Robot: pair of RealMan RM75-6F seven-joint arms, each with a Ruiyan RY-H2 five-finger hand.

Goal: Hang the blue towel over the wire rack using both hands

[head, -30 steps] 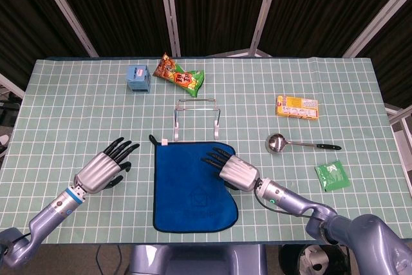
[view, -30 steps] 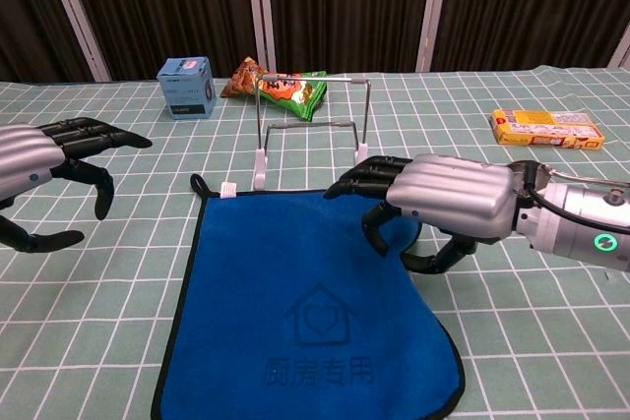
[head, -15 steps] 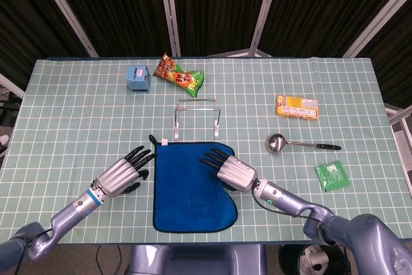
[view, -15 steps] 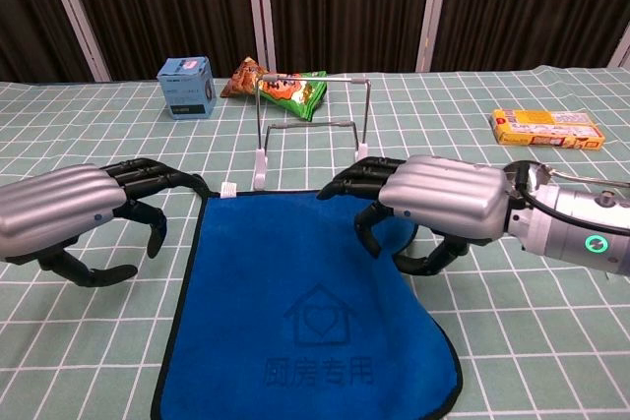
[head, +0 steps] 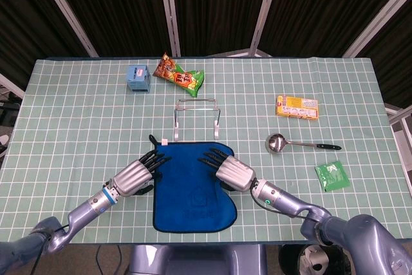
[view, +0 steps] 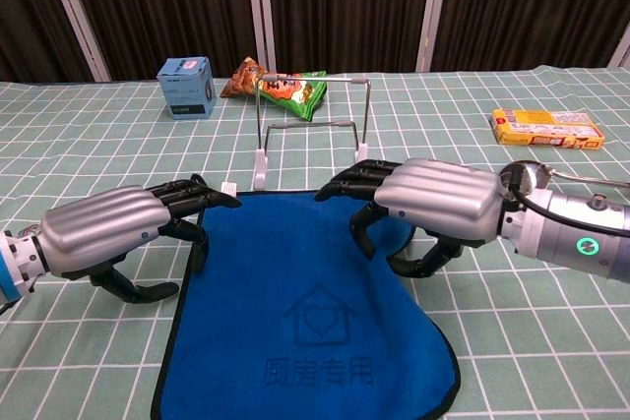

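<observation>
Left hand (view: 103,238) has swept in from the table's left side to the blue towel (head: 193,185)'s far-left corner; right hand (view: 433,206) has only crept slightly left and sits over the far-right corner. Right hand holds the towel's right edge between thumb and fingers; left has fingers loosely curled and apart, holding nothing; left fingertips (head: 154,158) reach over the towel's edge, but I can't tell if they touch it.

Towel lies flat near the table's front edge, centre, far edge just short of the wire rack (head: 196,115)'s feet, hanging loop (head: 152,139) at the far-left corner.

Handling, my read: soft, light, limp microfibre, so it'll sag and fold unless you hold both far corners. Pinch each corner between thumb and fingers, right at the black hem. Lift evenly, or it'll swing and drag against the rack, which looks light enough to tip.
</observation>
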